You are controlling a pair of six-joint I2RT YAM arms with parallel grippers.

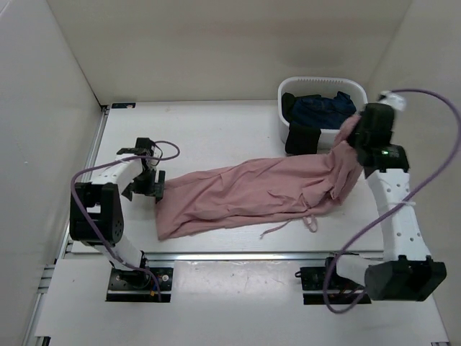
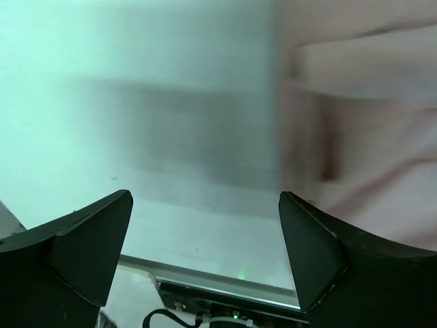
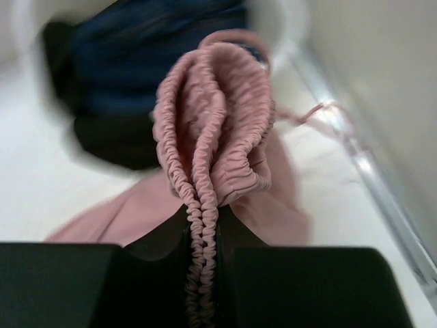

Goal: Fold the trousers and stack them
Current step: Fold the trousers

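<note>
The dusty-pink trousers (image 1: 252,193) lie stretched across the table, legs toward the left, waist lifted at the right. My right gripper (image 1: 351,142) is shut on the gathered waistband (image 3: 213,143), whose ruffled edge is pinched between the jaws and bunches above them. The thin pink drawstring (image 1: 308,220) trails on the table near the front. My left gripper (image 1: 150,184) stands open just left of the leg ends, with only bare table between its fingers (image 2: 321,253); pink fabric (image 2: 369,137) shows blurred at the right of that view.
A white basket (image 1: 287,94) at the back right holds a dark navy-blue garment (image 1: 320,108), and a black cloth (image 1: 301,137) hangs over its front. A metal rail (image 1: 238,254) runs along the table's front edge. Walls close in on both sides.
</note>
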